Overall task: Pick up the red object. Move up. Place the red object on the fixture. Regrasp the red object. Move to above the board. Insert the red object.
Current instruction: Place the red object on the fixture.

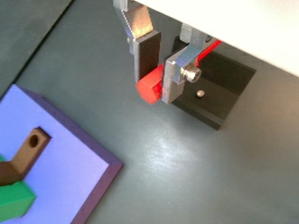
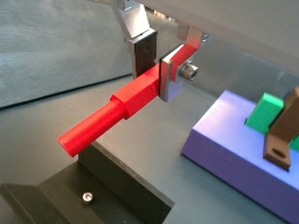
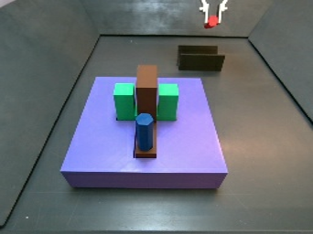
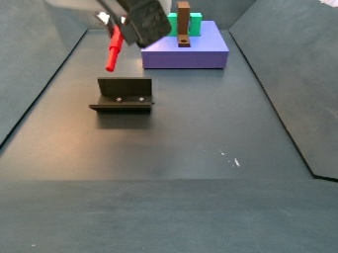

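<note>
Red object: being gripped near one end between the jaws, hanging in the air above the fixture, clear of it.
Gripper: being held high over the bench, its silver fingers closed on the red object.
Fixture: standing empty on the bench.
Board: lying apart from the fixture, carrying two green blocks, a brown bar and a blue peg.

Tool (clamped) around red object

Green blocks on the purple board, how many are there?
2: one green block and another flank the tall brown bar on the flat purple board. The tool holds the red peg.
</note>
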Tool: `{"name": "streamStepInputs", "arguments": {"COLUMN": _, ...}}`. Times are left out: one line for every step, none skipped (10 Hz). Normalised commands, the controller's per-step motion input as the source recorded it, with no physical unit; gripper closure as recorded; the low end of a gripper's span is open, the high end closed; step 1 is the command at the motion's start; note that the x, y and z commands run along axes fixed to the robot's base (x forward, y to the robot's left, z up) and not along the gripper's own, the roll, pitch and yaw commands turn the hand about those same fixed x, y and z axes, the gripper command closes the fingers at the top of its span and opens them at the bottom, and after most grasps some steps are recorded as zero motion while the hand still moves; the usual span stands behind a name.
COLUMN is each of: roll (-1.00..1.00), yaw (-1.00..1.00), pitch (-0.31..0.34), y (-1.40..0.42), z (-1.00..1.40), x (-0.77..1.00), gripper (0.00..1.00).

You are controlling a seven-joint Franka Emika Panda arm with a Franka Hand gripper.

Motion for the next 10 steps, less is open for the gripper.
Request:
{"name": "streamStepInputs", "arguments": {"roll": -1.00, "yaw": 0.05, "pitch": 0.294, "y": 0.26, "z": 0.00, "x": 0.39, "gripper": 1.00}}
{"name": "streamStepInputs", "arguments": {"roll": -1.00, "yaw": 0.09, "pitch": 0.271, "y": 0.31, "z": -0.12, "x": 0.39, "gripper": 1.00}}
{"name": "streamStepInputs", "arguments": {"roll": -0.77, "yaw": 0.22, "pitch": 0.311, "y": 0.26, "z": -0.32, "x": 0.32, "gripper": 1.00}}
{"name": "streamStepInputs", "arguments": {"roll": -0.36, "yaw": 0.07, "pitch": 0.134, "y": 0.17, "z": -0.34, "x": 0.10, "gripper": 1.00}}
{"name": "streamStepInputs", "arguments": {"roll": -0.10, "yaw": 0.00, "pitch": 0.000, "y": 0.00, "z": -0.64, "x": 0.00, "gripper": 1.00}}
{"name": "streamStepInputs", "arguments": {"roll": 0.00, "yaw": 0.00, "pitch": 0.000, "y": -0.01, "z": -0.64, "x": -0.06, "gripper": 1.00}}
{"name": "streamStepInputs", "arguments": {"roll": 0.06, "yaw": 0.00, "pitch": 0.000, "y": -0.08, "z": -0.38, "x": -0.21, "gripper": 1.00}}
{"name": "streamStepInputs", "arguments": {"roll": 0.11, "yaw": 0.00, "pitch": 0.037, "y": -0.10, "z": -0.21, "x": -0.15, "gripper": 1.00}}
{"name": "streamStepInputs", "arguments": {"roll": -0.04, "yaw": 0.00, "pitch": 0.000, "y": 0.00, "z": -0.09, "x": -0.08, "gripper": 1.00}}
{"name": "streamStepInputs", "arguments": {"roll": -0.13, "yaw": 0.00, "pitch": 0.000, "y": 0.00, "z": -0.10, "x": -0.10, "gripper": 1.00}}
